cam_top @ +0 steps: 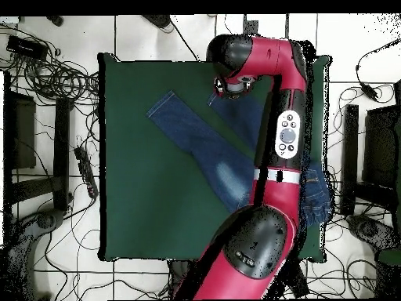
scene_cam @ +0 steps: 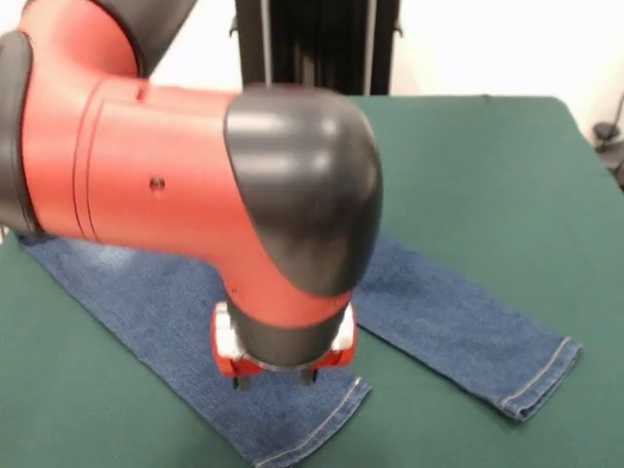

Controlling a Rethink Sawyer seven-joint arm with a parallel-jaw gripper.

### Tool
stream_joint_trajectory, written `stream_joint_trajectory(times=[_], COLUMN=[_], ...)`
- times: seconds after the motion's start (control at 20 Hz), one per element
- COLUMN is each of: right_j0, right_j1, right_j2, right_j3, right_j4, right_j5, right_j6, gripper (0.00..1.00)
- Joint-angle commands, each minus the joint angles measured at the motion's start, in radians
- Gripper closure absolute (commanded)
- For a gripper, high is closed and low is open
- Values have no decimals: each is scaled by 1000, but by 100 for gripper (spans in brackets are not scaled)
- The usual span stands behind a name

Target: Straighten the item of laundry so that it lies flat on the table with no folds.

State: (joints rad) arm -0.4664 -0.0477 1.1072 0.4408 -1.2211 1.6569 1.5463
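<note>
Arm point(scene_cam: 195, 185) low over jeans point(scene_cam: 458, 322)

Red arm point(scene_cam: 146, 166) bent low, gripper point(scene_cam: 273, 378) pointing straight down.

One jeans point(scene_cam: 439, 312), seemingly one table point(scene_cam: 487, 166)

Jeans point(scene_cam: 444, 317) blue denim, spread on the green table point(scene_cam: 487, 166), legs splayed in a V. Both hems lie flat near the table's front edge, light stitching visible. Faded pale patch on one leg. Waist end is hidden under the arm, near the far edge.
</note>
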Motion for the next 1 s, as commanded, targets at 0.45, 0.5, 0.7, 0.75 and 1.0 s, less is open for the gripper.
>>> stream_joint_trajectory(times=[0.45,0.5,0.7,0.75,1.0], right_j0=[24,22,27,30,43], right_j1=[-164,-167,-173,-172,-154], right_j2=[-211,-218,-245,-250,-267], right_j3=[302,312,325,323,296], right_j4=[210,211,220,221,234], right_j5=[-103,-118,-153,-157,-163], right_j6=[-4,-8,-24,-33,-54], gripper=[100,100,100,100,100])
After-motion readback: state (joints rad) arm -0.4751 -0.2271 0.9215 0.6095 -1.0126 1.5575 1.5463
